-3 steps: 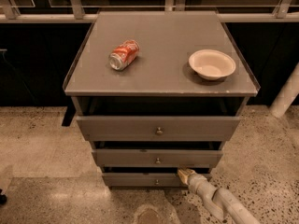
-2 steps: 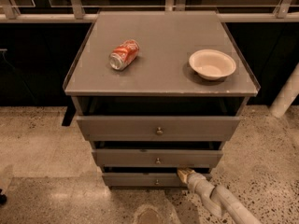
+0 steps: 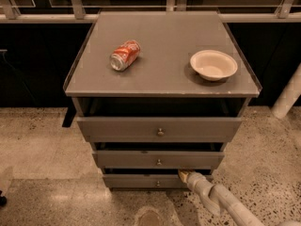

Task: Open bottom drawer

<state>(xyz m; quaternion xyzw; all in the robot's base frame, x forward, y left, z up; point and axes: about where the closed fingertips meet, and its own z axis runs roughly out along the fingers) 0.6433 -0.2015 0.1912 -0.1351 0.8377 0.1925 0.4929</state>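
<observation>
right of the knob (image 3: 157, 183) at the centre of the bottom drawer (image 3: 136, 181), up at that drawer's top edge, we find the gripper (image 3: 183, 174) in the camera view. its pale tip is tucked into the dark gap under the middle drawer (image 3: 131, 159). whether it is spread or closed, and whether it has hold of the drawer's lip, we cannot tell. against a second ago almost nothing has changed: the gripper sits at the same spot right of the knob, and the bottom drawer's front has not come forward. we judge that the pull has not yet taken effect, so the task stands at contact, with the opening itself left to do.

the drawer fronts are flat, matte grey slabs, each with a small round metal knob. the bottom one, lowest of the three, is the thinnest and narrowest. well above the knob, on the smooth grey cabinet top (image 3: 164, 36), a dented red can (image 3: 125, 55) lies on its side to the left. a shallow cream bowl (image 3: 213, 64) stands to the right. the arm (image 3: 221, 201) runs down and right from the knob, pale and tubular, over a speckled, polished floor (image 3: 42, 149).
</observation>
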